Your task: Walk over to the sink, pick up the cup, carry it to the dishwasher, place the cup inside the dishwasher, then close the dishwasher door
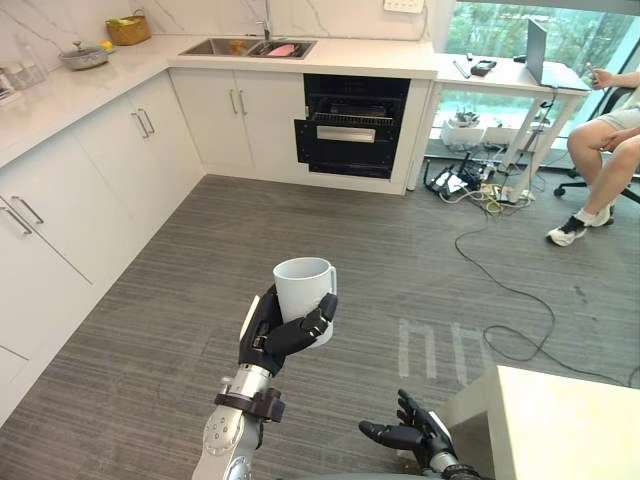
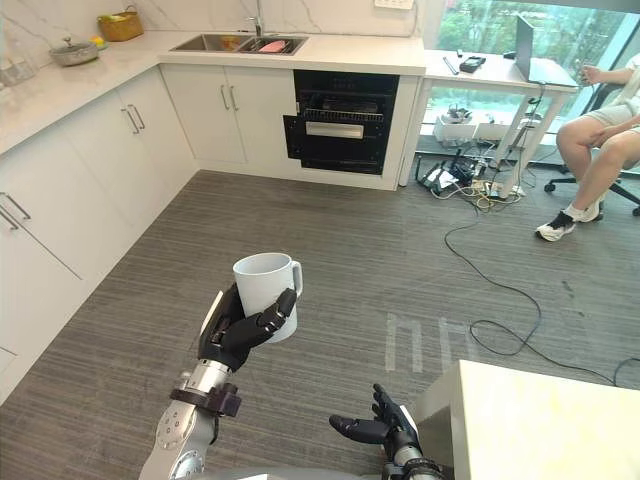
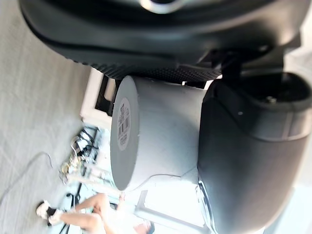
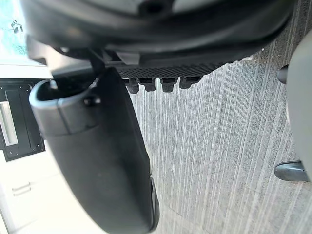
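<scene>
So, the white cup is held upright in the left hand, with fingers and thumb wrapped round its side, out over the grey floor mid-kitchen. The right hand is seen low beside a pale table, fingers loosely spread and nothing gripped. The black dishwasher is set under the counter, just right of the sink. Its door looks ajar, though that's hard to judge from here.

White cup — black dishwasher, white cabinets, grey streaked floor.
</scene>
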Motion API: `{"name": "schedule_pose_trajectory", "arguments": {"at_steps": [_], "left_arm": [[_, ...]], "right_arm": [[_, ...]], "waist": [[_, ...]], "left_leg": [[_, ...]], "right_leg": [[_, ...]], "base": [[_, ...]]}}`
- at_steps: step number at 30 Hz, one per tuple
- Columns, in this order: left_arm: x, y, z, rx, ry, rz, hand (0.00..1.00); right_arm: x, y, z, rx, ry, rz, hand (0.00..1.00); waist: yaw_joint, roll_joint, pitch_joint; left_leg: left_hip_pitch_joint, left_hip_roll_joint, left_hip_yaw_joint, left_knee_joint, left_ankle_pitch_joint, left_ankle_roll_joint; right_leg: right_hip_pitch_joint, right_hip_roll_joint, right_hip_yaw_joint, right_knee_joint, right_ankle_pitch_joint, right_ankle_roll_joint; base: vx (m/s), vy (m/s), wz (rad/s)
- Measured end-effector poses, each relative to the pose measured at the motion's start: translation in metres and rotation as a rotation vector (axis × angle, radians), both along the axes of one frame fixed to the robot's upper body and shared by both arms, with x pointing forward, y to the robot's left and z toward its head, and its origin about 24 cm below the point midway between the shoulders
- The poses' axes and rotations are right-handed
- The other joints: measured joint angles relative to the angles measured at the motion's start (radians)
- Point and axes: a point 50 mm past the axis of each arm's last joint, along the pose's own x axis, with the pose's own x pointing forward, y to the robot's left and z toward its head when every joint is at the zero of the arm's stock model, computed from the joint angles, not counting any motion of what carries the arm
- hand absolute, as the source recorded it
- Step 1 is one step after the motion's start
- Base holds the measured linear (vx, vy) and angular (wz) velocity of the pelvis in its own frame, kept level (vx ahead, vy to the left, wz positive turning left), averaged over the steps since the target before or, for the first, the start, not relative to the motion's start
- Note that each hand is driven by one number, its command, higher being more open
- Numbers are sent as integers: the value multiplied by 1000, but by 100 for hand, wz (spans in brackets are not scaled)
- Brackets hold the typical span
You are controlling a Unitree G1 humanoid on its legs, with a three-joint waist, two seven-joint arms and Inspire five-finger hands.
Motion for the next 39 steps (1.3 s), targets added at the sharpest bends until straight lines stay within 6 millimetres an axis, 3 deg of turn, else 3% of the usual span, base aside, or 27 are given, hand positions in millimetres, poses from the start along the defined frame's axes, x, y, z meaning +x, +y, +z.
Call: {"name": "schedule_pose_trajectory", "arguments": {"at_steps": [5, 11, 18, 19, 20, 22, 25, 28, 30, 33, 35, 36, 38, 39], "left_arm": [[-10, 13, -7, -16, 50, 88, 0], [-11, 14, -2, -29, 29, 87, 0], [-11, 7, 14, -79, -43, 90, 0], [-10, 5, 18, -94, -63, 87, 0], [-9, 5, 21, -93, -82, 80, 0], [-10, 6, 21, -85, -84, 77, 0], [-10, 11, 21, -92, -82, 82, 0], [-10, 8, 20, -97, -76, 64, 0], [-10, 5, 20, -102, -73, 46, 0], [-13, -1, 16, -93, -64, -13, 0], [-17, -4, 12, -96, -57, -43, 0], [-26, -11, 5, -124, -19, -49, 0], [-30, -15, 2, -141, -3, -49, 0], [-33, -19, 1, -164, 4, -37, 0]], "right_arm": [[0, -4, 1, -20, -6, 5, 100], [-3, -5, 5, -22, -28, -8, 100], [12, -2, 12, -16, -83, -1, 100], [13, -4, 13, -19, -91, 2, 100], [13, -4, 14, -20, -95, 4, 100], [12, 0, 14, -11, -98, 6, 100], [11, 14, 15, 26, -116, 42, 100], [14, 15, 20, 32, -151, 50, 100], [15, 15, 23, 39, -169, 59, 100], [15, 16, 28, 51, -198, 70, 100], [12, 14, 29, 48, -203, 72, 100], [9, 8, 31, 30, -200, 81, 100], [10, 7, 33, 27, -208, 80, 100], [13, 5, 37, 23, -228, 88, 100]], "waist": [[7, 5, -1], [25, 1, -1], [38, -25, 18], [39, -23, 28], [40, -36, 38], [36, -39, 47], [23, -64, 63], [18, -64, 74], [13, -63, 81], [-4, -64, 80], [-6, -65, 72], [-2, -19, 44], [-15, -5, 41], [-11, 1, 42]], "left_leg": [[0, -15, -49, 0, 3, 3], [-2, -48, -94, -5, 13, 19], [-23, -104, 8, 22, -30, 64], [-37, -105, 10, 68, -51, 77], [-35, -116, 7, 107, -80, 89], [-14, -125, -12, 139, -113, 108], [-7, -121, -47, 165, -144, 123], [2, -118, -67, 191, -181, 127], [16, -113, -82, 219, -216, 129], [36, -108, -124, 275, -295, 104], [61, -101, -150, 313, -360, 81], [122, -51, -152, 292, -389, 60], [90, -23, -139, 412, -384, 53], [21, 15, -112, 640, -340, 36]], "right_leg": [[18, -17, -50, 30, -32, 10], [12, -59, -119, 123, -97, 27], [-53, -169, -143, 301, -156, 67], [-107, -194, -155, 435, -156, 64], [-159, -234, -154, 586, -146, 43], [-222, -252, -88, 749, -105, -12], [-306, -193, -65, 766, -218, 4], [-365, -143, -74, 659, -216, 7], [-398, -116, -69, 562, -190, 15], [-427, -97, -39, 404, -93, 9], [-420, -92, -32, 394, -18, -37], [-410, -53, -57, 458, -39, -48], [-383, -38, -77, 478, -84, -58], [-331, -15, -80, 479, -109, -66]], "base": [[5, -1, 29], [-51, 16, 39], [5, 95, 17], [-13, 135, 24], [3, 164, 17], [81, 128, 20], [127, 75, 27], [156, 13, 20], [239, -52, 26], [370, -149, 45], [556, -252, 35], [595, -206, 23], [593, -198, 12], [464, -195, -7]]}}
